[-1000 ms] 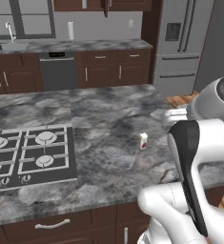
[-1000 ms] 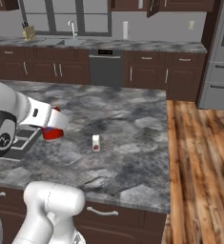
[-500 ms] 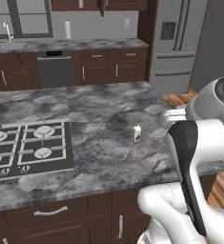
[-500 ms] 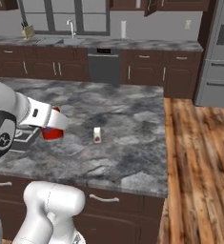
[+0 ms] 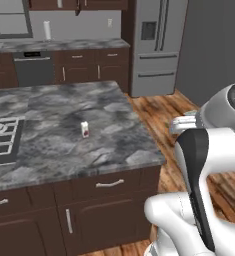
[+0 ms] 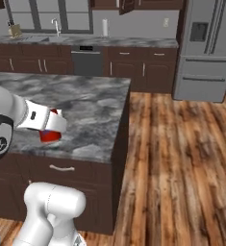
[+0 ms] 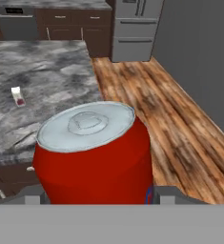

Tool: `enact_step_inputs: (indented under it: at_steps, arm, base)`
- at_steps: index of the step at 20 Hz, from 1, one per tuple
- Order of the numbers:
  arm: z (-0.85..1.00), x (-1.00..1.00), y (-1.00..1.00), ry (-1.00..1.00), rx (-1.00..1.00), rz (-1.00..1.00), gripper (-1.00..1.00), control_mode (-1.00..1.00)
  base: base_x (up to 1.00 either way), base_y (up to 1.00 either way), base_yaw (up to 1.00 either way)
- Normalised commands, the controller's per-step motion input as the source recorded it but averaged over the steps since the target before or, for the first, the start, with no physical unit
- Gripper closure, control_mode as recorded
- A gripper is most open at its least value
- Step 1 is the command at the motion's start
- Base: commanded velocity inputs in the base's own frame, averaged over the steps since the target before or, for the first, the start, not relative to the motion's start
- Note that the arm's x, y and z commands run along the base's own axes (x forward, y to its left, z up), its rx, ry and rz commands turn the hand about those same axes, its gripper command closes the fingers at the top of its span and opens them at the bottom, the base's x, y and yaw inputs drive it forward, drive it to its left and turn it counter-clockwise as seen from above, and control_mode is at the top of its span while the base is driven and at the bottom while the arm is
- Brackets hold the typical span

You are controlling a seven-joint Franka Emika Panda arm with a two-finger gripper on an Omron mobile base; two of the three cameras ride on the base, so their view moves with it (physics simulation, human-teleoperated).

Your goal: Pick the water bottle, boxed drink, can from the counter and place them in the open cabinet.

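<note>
Dark brown cabinets and a steel fridge [image 5: 154,45] stand at the back of the kitchen in the left base view, and the grey marbled bench [image 5: 64,135] fills the middle. On this bench the boxed drink [image 5: 84,129] stands upright, to the right of the gas cooktop [image 5: 1,140] and well apart from the bench edge. From the right base view, the bench [image 6: 85,110] ends beside a wooden floor [image 6: 182,158], and the white arm is in front of the bench. The claw [image 6: 50,131] is there with the red can [image 6: 49,135] between its fingers, up in the air in front of the bench; the can does not touch the stone. In the hand view, the can [image 7: 92,157] is very close, upright, its silver top toward the camera. The claw [image 7: 95,195] is closed on its two sides. The boxed drink [image 7: 18,96] is seen far behind on the bench [image 7: 46,71].
</note>
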Motion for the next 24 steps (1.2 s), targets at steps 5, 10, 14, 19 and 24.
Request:
enact_step_inputs:
  at_steps: [5,10,14,19,24]
  arm:
    - [0.00,0.00,0.00,0.00,0.00,0.00,1.00,1.00]
    - [0.00,0.00,0.00,0.00,0.00,0.00,1.00,1.00]
    - [0.00,0.00,0.00,0.00,0.00,0.00,1.00,1.00]
    - [0.00,0.00,0.00,0.00,0.00,0.00,1.00,1.00]
    - [0.00,0.00,0.00,0.00,0.00,0.00,1.00,1.00]
  base:
    - [0.00,-1.00,0.00]
    - [0.07,-1.00,0.00]
    - [0.78,-0.92,0.11]
    - [1.00,-0.58,0.35]
    - [1.00,-0.31,0.48]
